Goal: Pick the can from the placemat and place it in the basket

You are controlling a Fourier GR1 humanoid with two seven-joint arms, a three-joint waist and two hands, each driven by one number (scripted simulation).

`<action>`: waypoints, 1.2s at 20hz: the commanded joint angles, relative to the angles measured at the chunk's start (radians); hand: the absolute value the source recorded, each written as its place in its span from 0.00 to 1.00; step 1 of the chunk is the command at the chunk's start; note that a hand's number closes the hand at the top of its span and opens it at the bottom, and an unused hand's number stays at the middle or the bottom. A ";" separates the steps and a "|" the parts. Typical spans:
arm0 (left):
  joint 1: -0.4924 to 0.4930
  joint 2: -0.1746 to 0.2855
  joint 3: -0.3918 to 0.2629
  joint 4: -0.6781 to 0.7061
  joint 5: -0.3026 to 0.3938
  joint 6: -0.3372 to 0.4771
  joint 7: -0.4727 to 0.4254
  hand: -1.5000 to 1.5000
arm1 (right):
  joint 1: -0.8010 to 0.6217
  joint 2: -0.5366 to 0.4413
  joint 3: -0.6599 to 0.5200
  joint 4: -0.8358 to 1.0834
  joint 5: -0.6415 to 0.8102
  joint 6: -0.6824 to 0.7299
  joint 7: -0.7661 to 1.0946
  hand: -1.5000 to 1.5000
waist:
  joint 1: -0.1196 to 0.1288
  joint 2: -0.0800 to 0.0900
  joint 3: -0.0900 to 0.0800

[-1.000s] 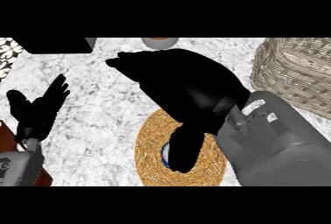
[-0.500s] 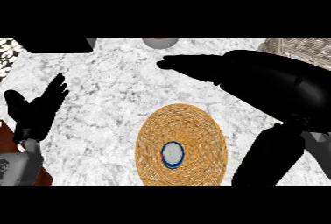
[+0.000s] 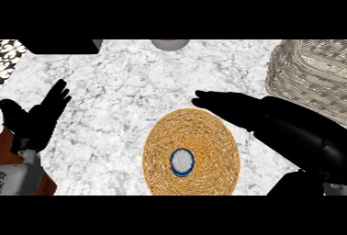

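can: the can [image 3: 181,162] is sitting on the placemat [image 3: 169,133], a bit below and left of the mat's middle. We only see its round top, so we reckon it's upright with the long axis pointing straight up at us.

right hand: the right hand [image 3: 291,131] comes in from the right edge with its fingers [image 3: 224,103] stretched out flat toward the left, holding nothing. The tips are over the mat's upper rim.

the bit that matters: the can lies below and slightly left of those fingertips, toward the near edge of the table [image 3: 122,82], with bare mat in between. So we'd say the hand needs to come back toward us and drop down, then close in from the side, since the can is standing.

who's closer: definitely the right hand. The left hand [image 3: 34,121] is just parked at the left edge, open with fingers up, well away from the mat.

basket: the basket [image 3: 311,73] is up in the top right corner, on the right hand's side, so the carry looks short once the can is picked.

vs half a sec ago: the right hand's fingertips were further up the table, well clear of the mat. Now they've come down to its rim. The can hasn't budged, and neither has the left hand.
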 commanded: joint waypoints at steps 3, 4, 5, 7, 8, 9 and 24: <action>0.031 -0.024 -0.004 0.015 -0.026 -0.018 -0.044 0.50 | 0.145 0.126 0.114 0.054 0.325 -0.077 -0.214 0.00 | 0.006 0.003 0.000; -0.039 -0.021 0.002 -0.006 -0.028 0.015 0.040 0.50 | 0.131 0.163 0.151 0.044 0.363 -0.112 -0.186 0.00 | 0.004 0.002 0.000; -0.041 -0.015 0.000 0.006 -0.035 0.011 0.025 0.50 | 0.199 0.147 0.171 0.112 0.446 -0.137 -0.329 0.00 | 0.006 0.004 0.001; -0.067 -0.036 -0.009 0.062 -0.042 0.003 0.001 0.50 | 0.182 0.202 0.216 0.211 0.515 -0.210 -0.384 0.00 | 0.007 0.006 0.000; -0.004 -0.043 -0.024 -0.030 -0.052 0.016 0.020 0.50 | 0.243 0.175 0.170 0.202 0.486 -0.221 -0.440 0.00 | 0.008 0.003 0.001; -0.080 -0.005 0.022 0.057 -0.016 -0.027 0.027 0.50 | 0.166 0.252 0.184 0.275 0.493 -0.256 -0.417 0.00 | 0.008 0.005 0.000; -0.055 -0.042 0.054 0.067 -0.072 -0.044 -0.006 0.50 | 0.207 0.323 0.237 0.463 0.721 -0.188 -0.485 0.00 | 0.002 0.001 -0.001</action>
